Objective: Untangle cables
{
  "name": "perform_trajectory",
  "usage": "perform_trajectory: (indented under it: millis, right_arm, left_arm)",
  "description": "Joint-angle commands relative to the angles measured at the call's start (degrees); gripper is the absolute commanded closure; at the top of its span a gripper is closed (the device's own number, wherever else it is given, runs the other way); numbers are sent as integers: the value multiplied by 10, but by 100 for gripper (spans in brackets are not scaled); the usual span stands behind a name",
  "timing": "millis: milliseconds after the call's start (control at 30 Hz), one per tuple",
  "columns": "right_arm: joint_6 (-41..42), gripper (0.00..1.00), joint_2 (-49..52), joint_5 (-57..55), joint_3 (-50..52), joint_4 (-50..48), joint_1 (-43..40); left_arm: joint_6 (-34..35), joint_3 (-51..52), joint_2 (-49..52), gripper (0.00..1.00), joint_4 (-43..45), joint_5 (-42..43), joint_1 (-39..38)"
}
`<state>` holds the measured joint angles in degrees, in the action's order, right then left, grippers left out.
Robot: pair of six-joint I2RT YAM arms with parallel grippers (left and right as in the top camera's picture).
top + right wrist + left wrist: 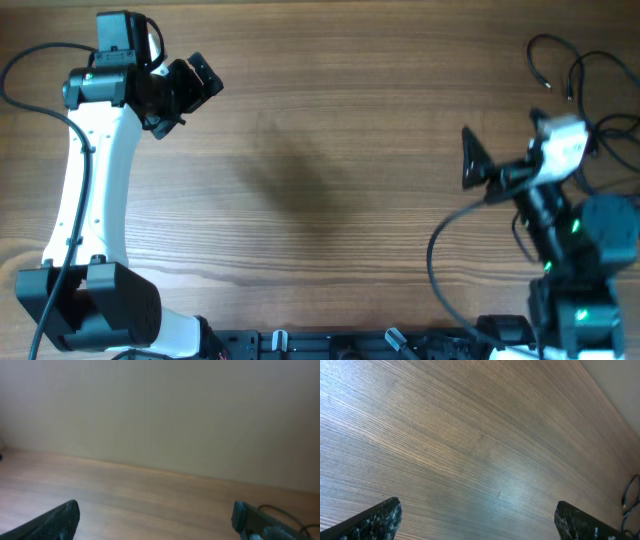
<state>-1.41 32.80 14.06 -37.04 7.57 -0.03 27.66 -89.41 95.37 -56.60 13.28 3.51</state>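
Left pincer (pixel 477 512) and right pincer (pixel 155 510) gape wide over the wood-grain table (pixel 320 150), a pale wall (pixel 160 410) beyond.

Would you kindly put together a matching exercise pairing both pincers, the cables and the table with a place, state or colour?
1. left pincer
2. right pincer
3. cables
4. table

A. brown wood grain
B. far right corner, lying loose
C. far left side, open, empty
D. right side, open, facing the wall

Pairs: 1-C, 2-D, 3-B, 4-A
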Motion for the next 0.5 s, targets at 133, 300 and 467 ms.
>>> perform_trajectory:
  millis: [133,300,467]
  right_arm:
    - [-1,0,-193,-47,196,-71,2]
    - [1,0,-281,-46,290,-107,2]
    - [1,0,-327,-42,338,-111,2]
  left_arm:
    - [-9,-2,3,0,2,-3,2]
    - [-9,-2,3,0,2,-3,2]
    - [-9,-2,3,0,2,-3,2]
